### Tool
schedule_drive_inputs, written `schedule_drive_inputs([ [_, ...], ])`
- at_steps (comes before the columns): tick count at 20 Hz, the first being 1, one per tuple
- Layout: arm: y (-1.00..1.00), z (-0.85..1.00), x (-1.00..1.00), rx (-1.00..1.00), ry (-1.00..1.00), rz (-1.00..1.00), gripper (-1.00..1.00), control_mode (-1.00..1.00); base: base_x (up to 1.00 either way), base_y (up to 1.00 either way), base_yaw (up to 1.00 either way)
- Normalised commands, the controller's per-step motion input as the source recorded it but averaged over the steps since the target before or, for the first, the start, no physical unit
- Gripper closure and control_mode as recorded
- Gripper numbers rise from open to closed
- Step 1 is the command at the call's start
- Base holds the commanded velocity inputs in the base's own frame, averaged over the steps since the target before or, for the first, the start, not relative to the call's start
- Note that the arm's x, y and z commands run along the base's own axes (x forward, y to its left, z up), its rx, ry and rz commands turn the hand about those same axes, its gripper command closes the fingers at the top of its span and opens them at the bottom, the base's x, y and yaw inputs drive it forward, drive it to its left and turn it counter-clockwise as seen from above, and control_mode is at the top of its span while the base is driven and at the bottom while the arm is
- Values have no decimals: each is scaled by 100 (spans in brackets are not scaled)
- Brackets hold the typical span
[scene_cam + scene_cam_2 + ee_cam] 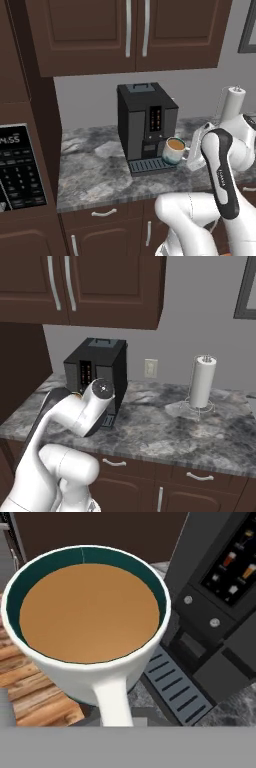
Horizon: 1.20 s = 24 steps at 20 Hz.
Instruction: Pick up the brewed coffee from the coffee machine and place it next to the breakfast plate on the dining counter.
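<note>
Mug (174,150) of brewed coffee is hanging in the air just off the right front corner of the coffee machine (145,127), lifted clear of the grated drip tray (150,165) and sitting a little above it. The gripper (192,154) is coming in from the side away from the machine, its jaws pressed tight together on the mug's handle (114,702), so it is pinching the cup by that white strap and nothing else. From the hand's own camera the handle is running straight down toward the fingers, and the brown liquid (89,612) is filling the cup nearly to its white rim, with the teal inside wall showing as a thin band above it. The cup is looking level, not tipping. Beside it in that close view, the machine's black front with its small lit drink icons (232,572) is standing just to one side, and the slotted tray is lying below. The machine itself is resting on the grey marbled counter (95,175) under the dark wood wall cupboards (130,30). Well away from the machine along the same counter, a paper towel roll (202,381) is standing upright on its wire holder
</note>
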Motion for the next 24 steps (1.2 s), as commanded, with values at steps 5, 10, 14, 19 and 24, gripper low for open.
schedule_drive_inputs([
  [5, 0, 53, -13, -3, 19, 8, 100, -100, 0, 0, 0],
  [10, -13, 7, -21, -5, 1, 0, 100, -100, 0, 0, 0],
  [14, -12, 0, -11, -4, -2, 0, 100, -100, 0, 0, 0],
  [19, 0, 0, 0, 0, 0, 0, 100, 100, -6, 0, 0],
  [24, 0, 0, 0, 0, 0, 0, 100, 100, -91, 4, 0],
])
